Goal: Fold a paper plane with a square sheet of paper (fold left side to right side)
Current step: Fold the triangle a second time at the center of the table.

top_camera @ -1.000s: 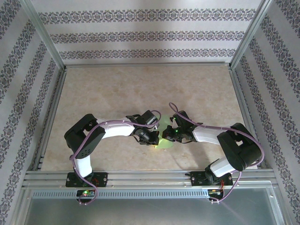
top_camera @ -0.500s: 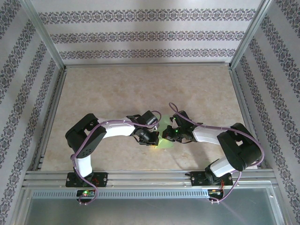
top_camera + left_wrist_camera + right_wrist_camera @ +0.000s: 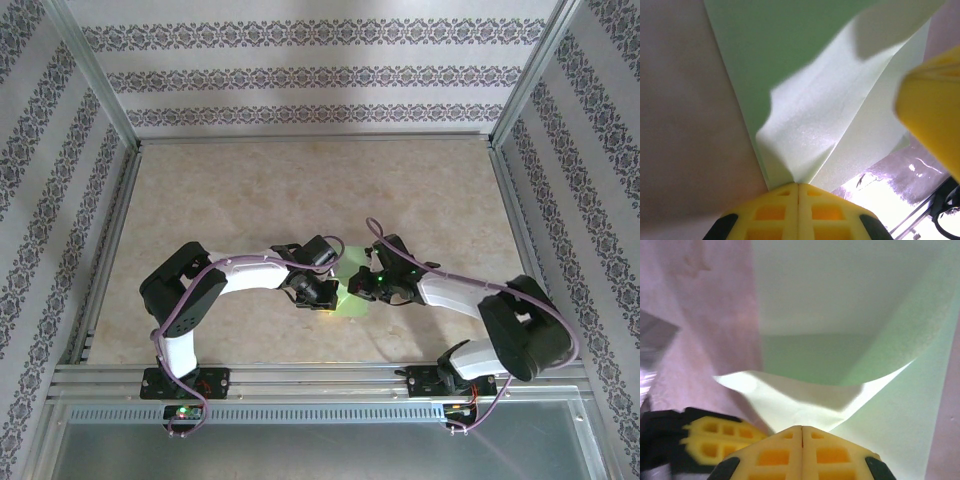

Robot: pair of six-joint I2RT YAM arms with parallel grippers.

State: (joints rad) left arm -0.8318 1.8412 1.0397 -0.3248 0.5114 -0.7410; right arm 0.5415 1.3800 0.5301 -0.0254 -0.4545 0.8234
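My left pincer (image 3: 798, 186) and right pincer (image 3: 801, 428), close beside each other, are each clamped shut on the square sheet of paper (image 3: 805, 115), which spreads ahead of both, buckled upward between them.

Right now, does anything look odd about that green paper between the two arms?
Nothing is torn or spilled. The square sheet of paper is not lying flat: the left gripper and right gripper each pinch it, so a flap bows up unevenly. Probably mid-fold, not damage.
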